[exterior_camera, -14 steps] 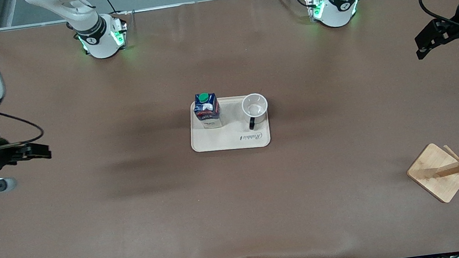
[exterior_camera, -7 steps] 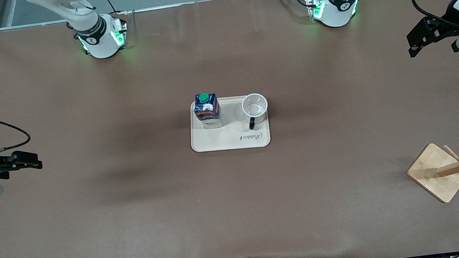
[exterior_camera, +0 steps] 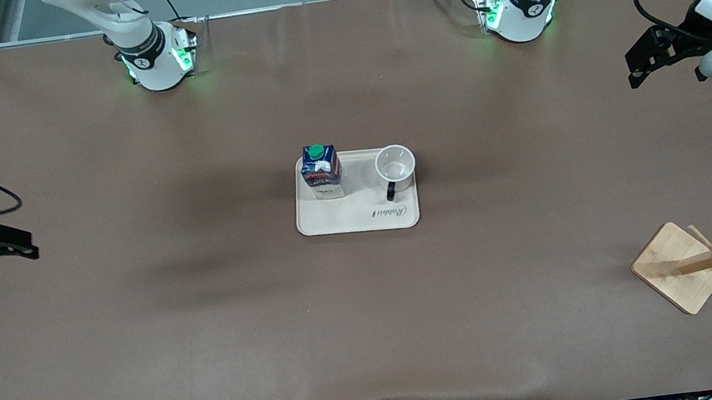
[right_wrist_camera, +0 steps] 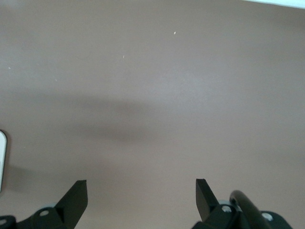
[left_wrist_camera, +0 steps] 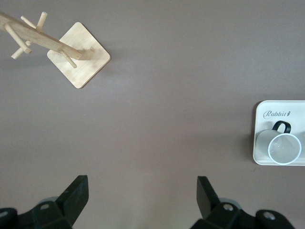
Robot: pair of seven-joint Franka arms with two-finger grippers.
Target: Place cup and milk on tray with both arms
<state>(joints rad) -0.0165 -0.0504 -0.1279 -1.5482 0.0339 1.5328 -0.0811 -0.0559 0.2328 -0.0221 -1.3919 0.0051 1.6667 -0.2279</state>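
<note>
you are looking at what reads as the closing step of the job: the milk [exterior_camera: 321, 172] stands upright on the tray [exterior_camera: 358, 219], at the end toward the right arm, and the cup [exterior_camera: 395, 168] sits upright beside it on the same tray, at the end toward the left arm, its black handle turned toward the front camera and the two apart, not touching. the left gripper [exterior_camera: 642, 59] hangs in the air over bare table at the left arm's end, fingers spread wide and holding nothing, with the tray well apart from it toward the table's middle; its wrist view shows the cup [left_wrist_camera: 284, 147] and a corner of the tray [left_wrist_camera: 261, 138] off to one side of the open gripper [left_wrist_camera: 140, 198], and the wooden rack [left_wrist_camera: 71, 55] farther out. the right gripper [exterior_camera: 8, 244] hangs over bare table at the right arm's end, its fingers likewise parted and empty [right_wrist_camera: 140, 196], the tray's edge [right_wrist_camera: 2, 162] barely showing. judged from this, placing is done; your next move calls only for parking both arms clear, keeping the left one off the rack [exterior_camera: 696, 261] lying toward the front camera.
</note>
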